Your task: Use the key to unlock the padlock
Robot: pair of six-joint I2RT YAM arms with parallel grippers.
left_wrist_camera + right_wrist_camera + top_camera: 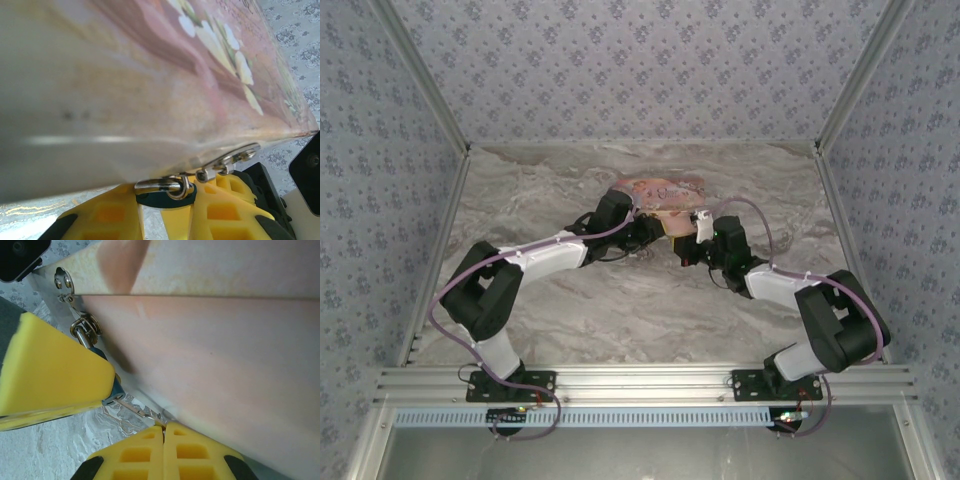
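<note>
The tiny blue padlock (161, 199) hangs by its silvery shackle (162, 186) from the hasp of the pink illustrated box (150, 75). My left gripper (160, 207) is shut on the padlock body, yellow fingers on either side. In the right wrist view the padlock (116, 388) peeks out behind the left gripper's yellow finger (55, 370). The thin metal key (135, 409) runs from the padlock's underside down to my right gripper (163, 432), which is shut on the key's head. From above, both grippers, left (648, 232) and right (692, 245), meet at the box's front (665, 190).
The pink box lies at the middle back of the marbled table (620, 310). Patterned walls and metal rails enclose the table on three sides. The hasp plate (62, 279) is riveted to the box corner, close to both sets of fingers.
</note>
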